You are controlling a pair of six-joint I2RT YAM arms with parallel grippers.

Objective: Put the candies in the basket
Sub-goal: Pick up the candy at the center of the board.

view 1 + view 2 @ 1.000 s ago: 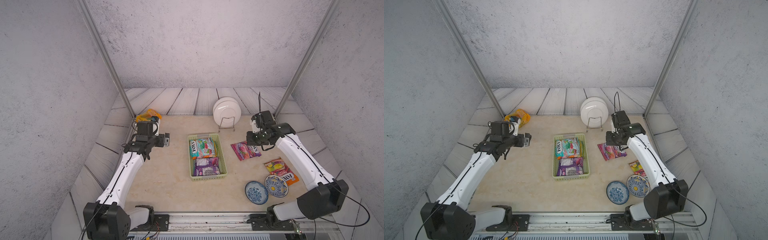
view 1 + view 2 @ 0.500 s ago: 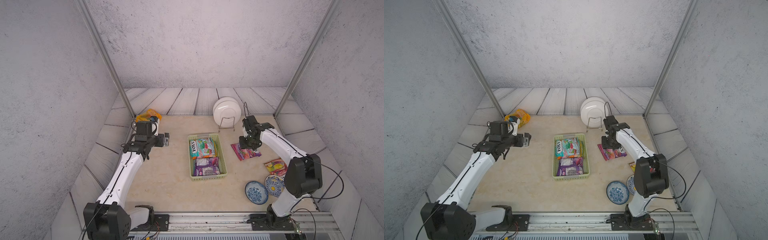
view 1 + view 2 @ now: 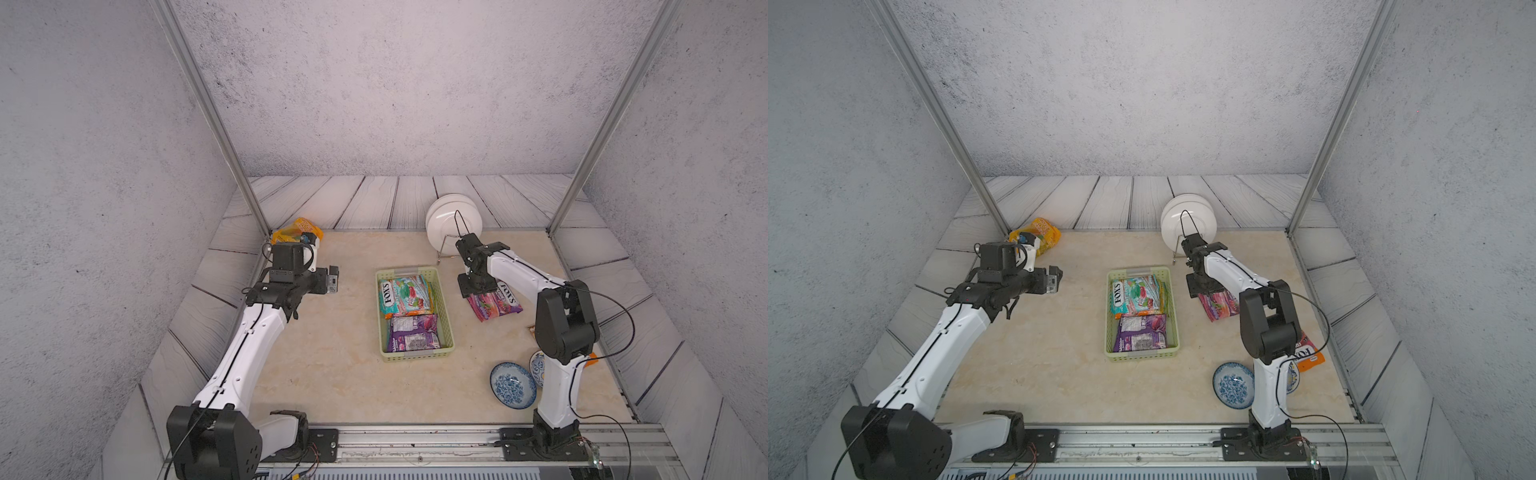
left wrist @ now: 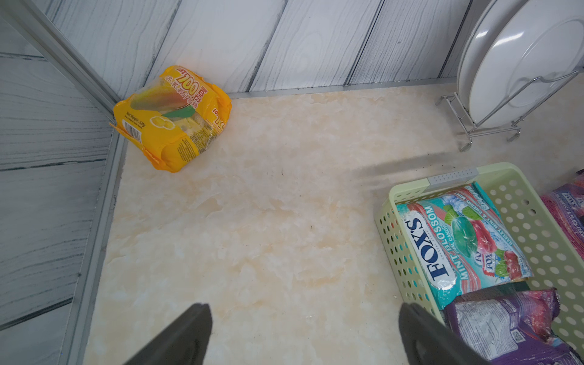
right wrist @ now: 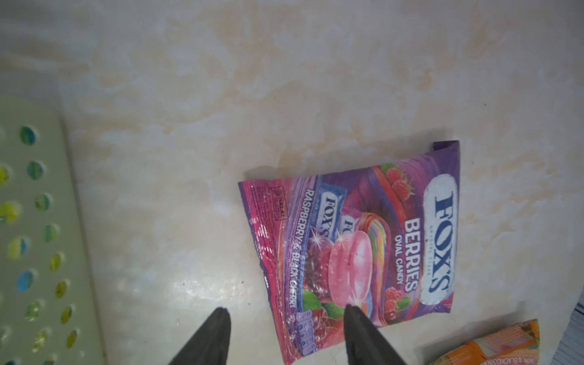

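In both top views the basket (image 3: 415, 358) is sitting mid-counter on a cream, marble-patterned counter (image 3: 332, 374). It is holding a teal packet (image 3: 405, 296) lettered "FOX'S" at its far end and a purple packet (image 3: 413, 332) at its near end. A berries packet (image 3: 500, 305), also "FOX'S", is lying on the counter between the basket and the right edge. The right gripper (image 3: 473, 286) is hanging over that packet's basket-side end. A yellow bag (image 3: 300, 230) is resting in the far-left corner, behind the raised left gripper (image 3: 332, 283). An orange packet (image 3: 1308, 358) is peeking out by the right edge, and a blue-patterned bowl (image 3: 512, 384) is sitting toward the front-right corner. White plates (image 3: 451, 216) are standing on edge at the far edge. Grey wood-look planks (image 3: 374, 203) are ringing the counter, and speckled grey walls (image 3: 395, 104) with metal posts (image 3: 215, 124) are closing it in.

In the left wrist view the left gripper's fingers (image 4: 189, 335) are standing spread wide over bare counter, with nothing between them. The yellow bag is showing "700" and "Net Weight: 220g". The teal packet is reading "FOX'S MINT BLOSSOM OVAL CANDY", and the purple packet is showing its printed back.

In the right wrist view the berries packet is reading "FOX'S BERRIES OVAL CANDY" and "RASPBERRY & BLACK CHERRY". The right gripper's fingers (image 5: 363, 335) are standing apart and pinching nothing, one over the packet's edge and the other over bare counter. They are not touching it.
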